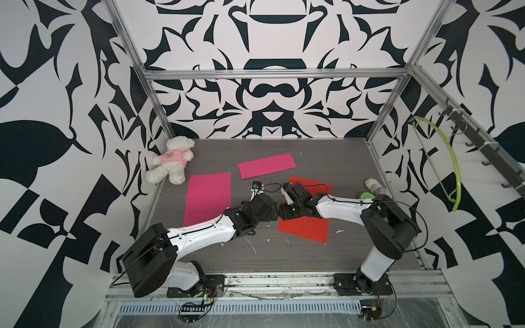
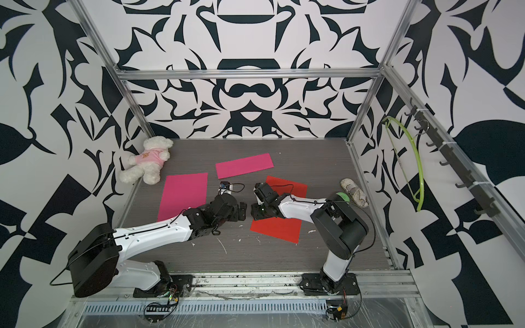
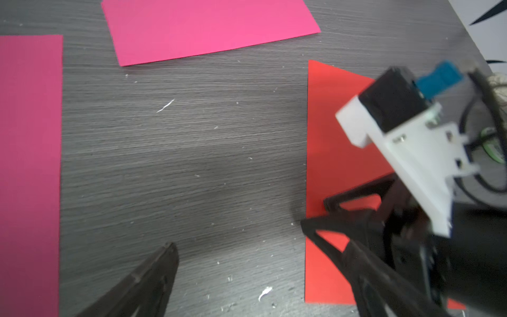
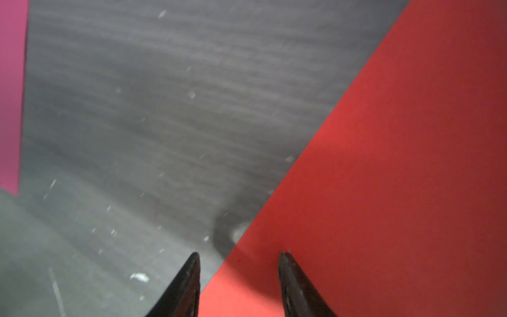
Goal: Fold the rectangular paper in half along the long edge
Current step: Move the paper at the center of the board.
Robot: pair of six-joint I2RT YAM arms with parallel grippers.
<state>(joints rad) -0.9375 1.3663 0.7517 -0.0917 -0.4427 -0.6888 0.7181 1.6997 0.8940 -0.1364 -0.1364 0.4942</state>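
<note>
Grey table point(image 1: 326, 159) holds plush bear point(image 1: 173, 160), shoe point(image 1: 375, 186), and red paper point(image 1: 304, 230) under right arm point(image 1: 341, 206).

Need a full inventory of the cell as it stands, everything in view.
red paper: 1, red, flat on table, right of centre, partly under right arm
pink paper: 2, pink, one left, one far centre
teddy bear: 1, white with pink shirt, far left corner
shoe: 1, off-white, right table edge
round item: 1, green, beside shoe; unidentifiable
hanger: 1, lime green, hanging right, off table
table: 1, dark grey woodgrain
left arm: 1, white and black
right arm: 1, white and black
left claw: 1, black, open, mid-table
right claw: 1, black, open, straddling red paper's edge
</note>
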